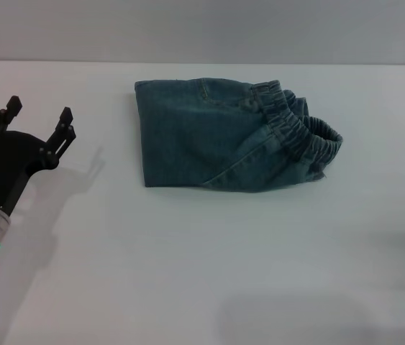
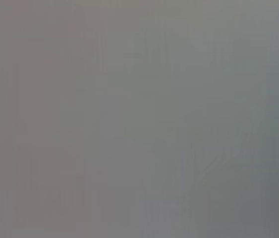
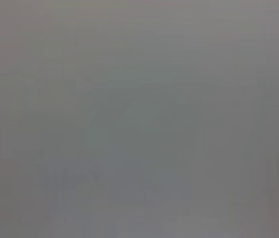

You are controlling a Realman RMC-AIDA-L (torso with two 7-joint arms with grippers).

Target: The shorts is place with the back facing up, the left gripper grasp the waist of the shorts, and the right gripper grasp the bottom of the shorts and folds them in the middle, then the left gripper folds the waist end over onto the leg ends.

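Observation:
Blue denim shorts [image 1: 216,136] lie folded into a compact rectangle on the white table, at the centre back of the head view. Their gathered elastic waist [image 1: 299,131] sits on top at the right side of the bundle. My left gripper [image 1: 38,115] is open at the far left, well apart from the shorts, with nothing between its fingers. The right gripper is out of view. Both wrist views show only a plain grey surface.
The white table [image 1: 202,273] runs from the front edge of the head view to a straight back edge near the top. A faint shadow lies at the lower right.

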